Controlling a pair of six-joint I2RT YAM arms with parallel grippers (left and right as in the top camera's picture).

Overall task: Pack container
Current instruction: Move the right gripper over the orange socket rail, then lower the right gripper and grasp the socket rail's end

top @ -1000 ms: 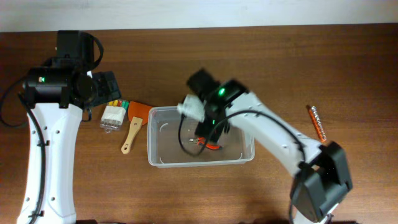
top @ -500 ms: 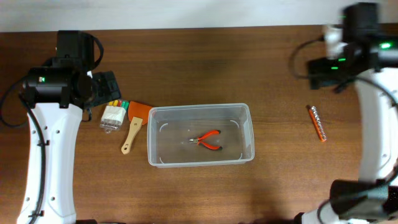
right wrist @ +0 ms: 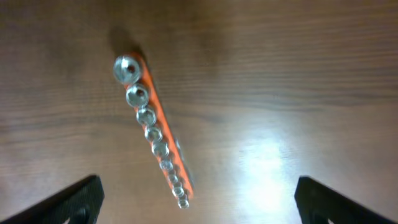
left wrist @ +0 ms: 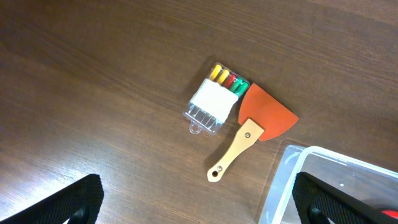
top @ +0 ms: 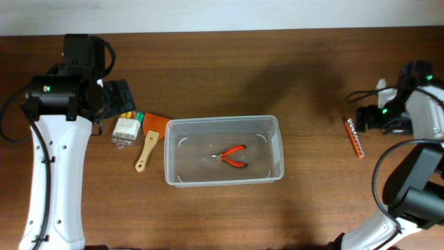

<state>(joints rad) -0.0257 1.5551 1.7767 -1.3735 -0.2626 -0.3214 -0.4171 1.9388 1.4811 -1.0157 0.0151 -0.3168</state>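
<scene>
The clear plastic container sits mid-table with red-handled pliers lying inside; its corner shows in the left wrist view. My left gripper is open and empty, held above the table left of the container. My right gripper is open and empty, hovering over an orange rail of metal sockets, which lies at the right of the table. The right arm is at the far right.
A scraper with an orange blade and wooden handle lies left of the container. Beside it is a small clear case of coloured bits.
My right arm has left the container, leaving the pliers inside, swung to the far right and come down over the socket rail. The left arm has not moved.
</scene>
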